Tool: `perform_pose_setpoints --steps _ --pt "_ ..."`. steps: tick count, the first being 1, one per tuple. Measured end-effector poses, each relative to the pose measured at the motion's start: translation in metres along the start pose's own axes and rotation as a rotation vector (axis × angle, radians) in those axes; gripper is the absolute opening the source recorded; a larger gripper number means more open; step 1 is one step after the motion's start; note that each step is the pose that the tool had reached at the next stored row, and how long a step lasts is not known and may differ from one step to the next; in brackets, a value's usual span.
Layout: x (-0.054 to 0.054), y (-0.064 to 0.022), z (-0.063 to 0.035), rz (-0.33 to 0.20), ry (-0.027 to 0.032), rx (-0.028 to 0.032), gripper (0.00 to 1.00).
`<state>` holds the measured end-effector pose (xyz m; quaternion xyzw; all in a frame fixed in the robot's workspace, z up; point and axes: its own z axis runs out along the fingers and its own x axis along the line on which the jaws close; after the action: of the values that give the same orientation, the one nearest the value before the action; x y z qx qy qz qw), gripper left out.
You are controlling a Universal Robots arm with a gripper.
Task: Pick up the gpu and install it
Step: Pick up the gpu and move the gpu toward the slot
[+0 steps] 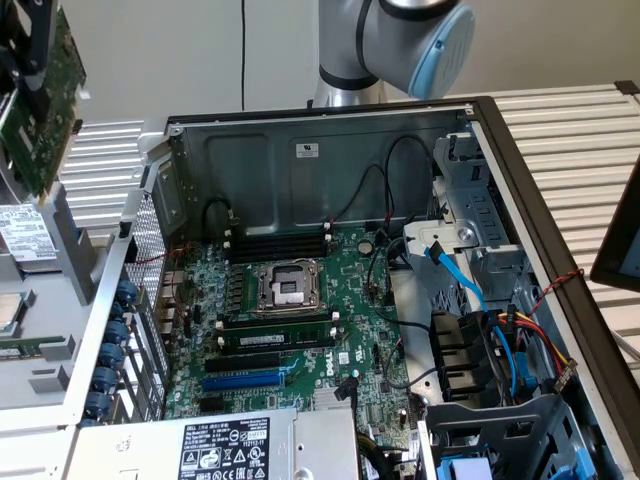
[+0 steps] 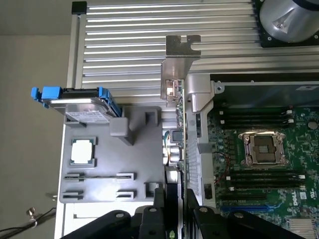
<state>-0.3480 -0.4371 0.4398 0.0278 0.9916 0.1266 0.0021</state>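
The gpu (image 1: 45, 110) was a green circuit board with small soldered parts on its face; in the wrist view it (image 2: 178, 124) appeared edge-on, a thin strip ending in a silver metal bracket (image 2: 178, 55) with a notched tip; the gripper (image 2: 175, 197) pinched the card between its black fingers (image 2: 159, 211), one on each face; the card hung in the air, tilted, at the exterior view's left, outside the open computer case (image 1: 300, 140) and above the grey parts tray (image 2: 114, 169), near the case's perforated wall (image 1: 150, 300).

The case lay open with a green motherboard (image 1: 330, 345) on its floor; on the board sat a bare processor socket (image 1: 288, 288) with a metal frame, long thin memory sticks (image 1: 275, 322) beside it, and a blue expansion slot (image 1: 245, 380) lower down; black cables and a blue flat cable (image 1: 455, 270) ran toward the drive bays at the exterior view's right; a power supply (image 1: 225, 450) with a black label filled the near corner.

The grey tray held a square processor (image 2: 82, 152) in a recess and a hard drive (image 2: 79, 107) with blue rails, propped on edge.

Everything rested on a slatted aluminium table (image 2: 124, 40); beyond its edge was a plain beige floor (image 2: 30, 99); the arm (image 1: 400, 40), silver with a pale blue cap, rose behind the case.
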Motion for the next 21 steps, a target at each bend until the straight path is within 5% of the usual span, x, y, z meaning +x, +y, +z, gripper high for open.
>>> perform_pose_setpoints --steps 6,21 --pt "-0.007 0.0002 -0.0001 0.001 0.0034 -0.0016 0.27" --pt "-0.076 0.0038 -0.0001 0.001 0.0043 0.0077 0.27"
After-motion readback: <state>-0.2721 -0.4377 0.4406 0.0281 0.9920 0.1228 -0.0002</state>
